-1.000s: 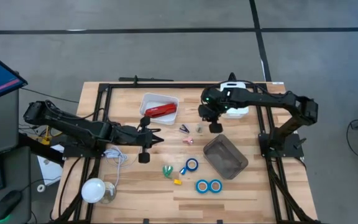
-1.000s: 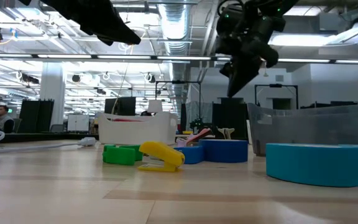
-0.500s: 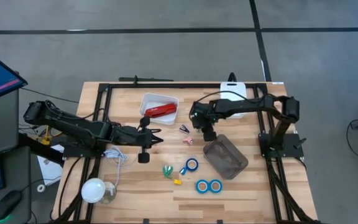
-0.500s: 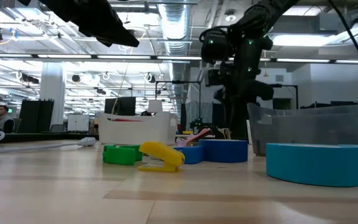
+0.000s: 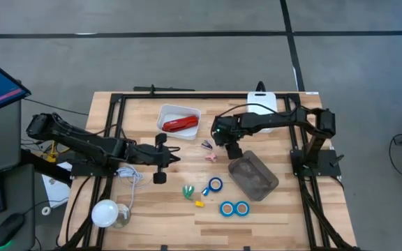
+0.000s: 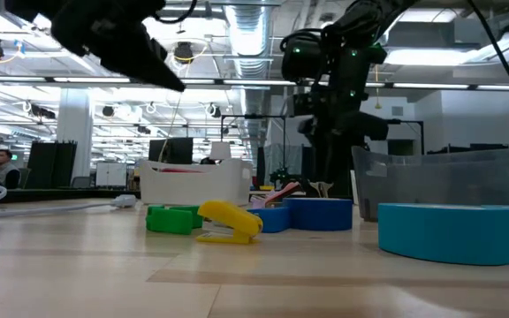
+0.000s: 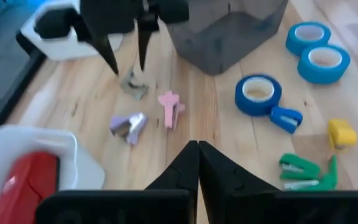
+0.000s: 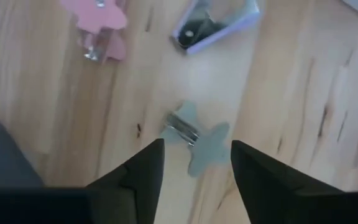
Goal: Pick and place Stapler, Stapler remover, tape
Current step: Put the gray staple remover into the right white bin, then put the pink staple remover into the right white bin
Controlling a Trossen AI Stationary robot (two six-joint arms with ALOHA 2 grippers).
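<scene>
The red stapler (image 5: 180,124) lies in a white tray (image 5: 169,111) at the table's far side. Three staple removers lie right of the tray: purple (image 8: 216,25), pink (image 8: 101,25) and grey-green (image 8: 194,140). My right gripper (image 8: 194,168) points down over the grey-green one, open, a finger on either side and apart from it; the high view shows this gripper (image 5: 225,143) there too. Three blue tape rolls (image 5: 216,185) (image 5: 227,208) (image 5: 241,208) lie nearer the front edge. My left gripper (image 7: 197,152) hangs shut above the table, left of the removers.
A grey see-through bin (image 5: 253,174) stands just right of my right gripper. Small green (image 5: 188,190), blue (image 5: 206,190) and yellow (image 5: 199,203) pieces lie by the tape. A white cable (image 5: 128,174) and a white round object (image 5: 105,213) lie at the near left.
My right gripper has come down and moved toward the table's left, from beside the bin's far corner to over the grey-green staple remover, tipping steeper, and it has opened. My left gripper has sunk a little.
</scene>
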